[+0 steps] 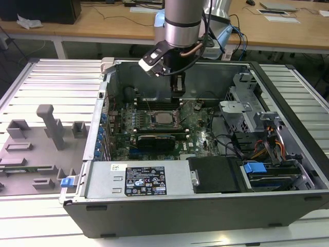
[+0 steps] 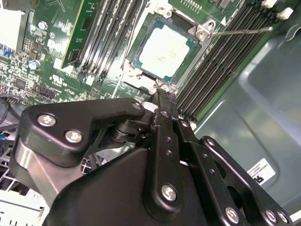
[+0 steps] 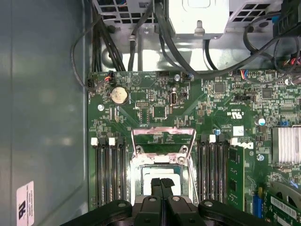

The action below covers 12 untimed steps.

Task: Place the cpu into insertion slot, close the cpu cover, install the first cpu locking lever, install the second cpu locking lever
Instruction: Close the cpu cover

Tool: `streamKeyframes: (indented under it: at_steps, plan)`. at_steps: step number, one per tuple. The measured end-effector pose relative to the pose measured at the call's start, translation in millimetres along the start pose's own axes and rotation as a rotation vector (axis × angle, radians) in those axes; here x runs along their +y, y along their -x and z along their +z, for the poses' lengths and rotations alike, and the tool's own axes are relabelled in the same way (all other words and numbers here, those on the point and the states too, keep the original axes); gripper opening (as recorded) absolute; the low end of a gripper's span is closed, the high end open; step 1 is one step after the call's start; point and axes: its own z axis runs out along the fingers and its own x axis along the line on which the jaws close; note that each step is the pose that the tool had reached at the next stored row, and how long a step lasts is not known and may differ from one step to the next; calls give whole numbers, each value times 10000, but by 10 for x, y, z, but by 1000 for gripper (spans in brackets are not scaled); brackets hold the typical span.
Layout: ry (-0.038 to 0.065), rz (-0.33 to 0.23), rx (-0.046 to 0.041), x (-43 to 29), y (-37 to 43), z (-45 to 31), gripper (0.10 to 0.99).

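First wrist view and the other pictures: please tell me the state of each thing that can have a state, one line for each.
cpu: seated in the insertion slot, top uncovered.
insertion slot: filled by the cpu.
cpu cover: open, raised off the slot.
locking lever: released, not hooked down.
gripper: shut, nothing between its fingers.

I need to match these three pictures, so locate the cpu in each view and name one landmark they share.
Exterior view: cpu near the middle of the green motherboard, close to the claw.
Second wrist view: cpu, a pale square between the memory slots, just past the claw.
First wrist view: cpu partly hidden behind the claw, next to the open cpu cover.
Shared landmark: the claw, beside the cpu in all three.
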Motion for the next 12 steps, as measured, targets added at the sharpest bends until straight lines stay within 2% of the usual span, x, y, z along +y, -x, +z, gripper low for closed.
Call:
streamKeyframes:
  at_steps: [8,12]
  plan:
    - [0,0,0,198,-4,7,106]
    - [0,0,1,384,-9,14,106]
